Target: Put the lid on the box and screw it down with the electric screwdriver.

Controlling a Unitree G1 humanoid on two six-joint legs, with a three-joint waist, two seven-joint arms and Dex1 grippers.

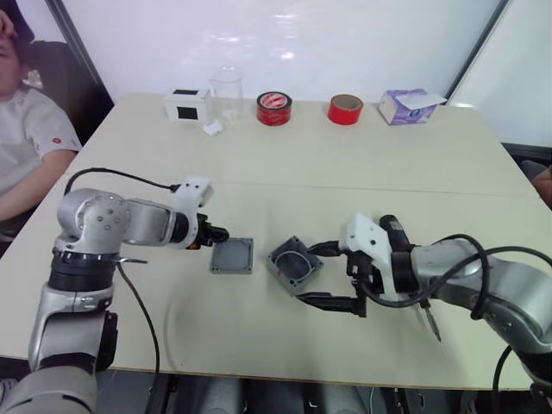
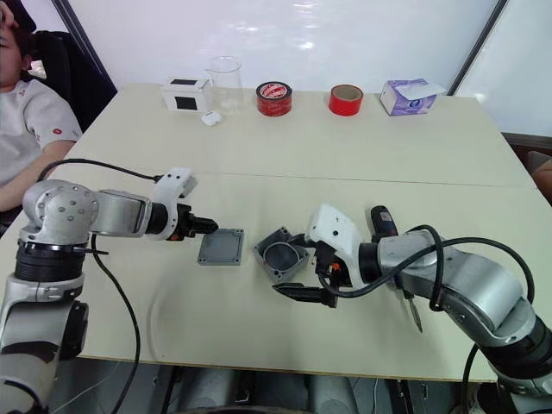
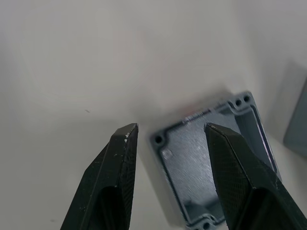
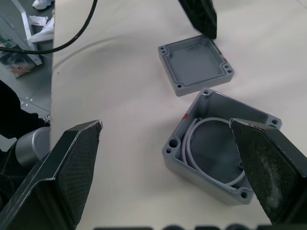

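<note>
Grey lid (image 1: 233, 256) lies flat on the table (image 1: 345, 164), hollow side up, just left of the open box (image 1: 294, 264). Left gripper (image 1: 217, 233), jaws parted and empty, sits at the lid's left edge. Right gripper (image 1: 332, 274) is spread wide and empty beside the box; the electric screwdriver (image 2: 390, 250) lies behind the right arm.

left gripper (image 1: 220, 233) — jaws apart | right gripper (image 1: 332, 274) — jaws wide

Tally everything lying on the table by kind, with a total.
Red tape rolls: 2
Grey box: 1
Grey lid: 1
Electric screwdriver: 1
Clear beaker: 1
White box: 1
Purple tissue box: 1
Small white object: 1
Total: 9
</note>
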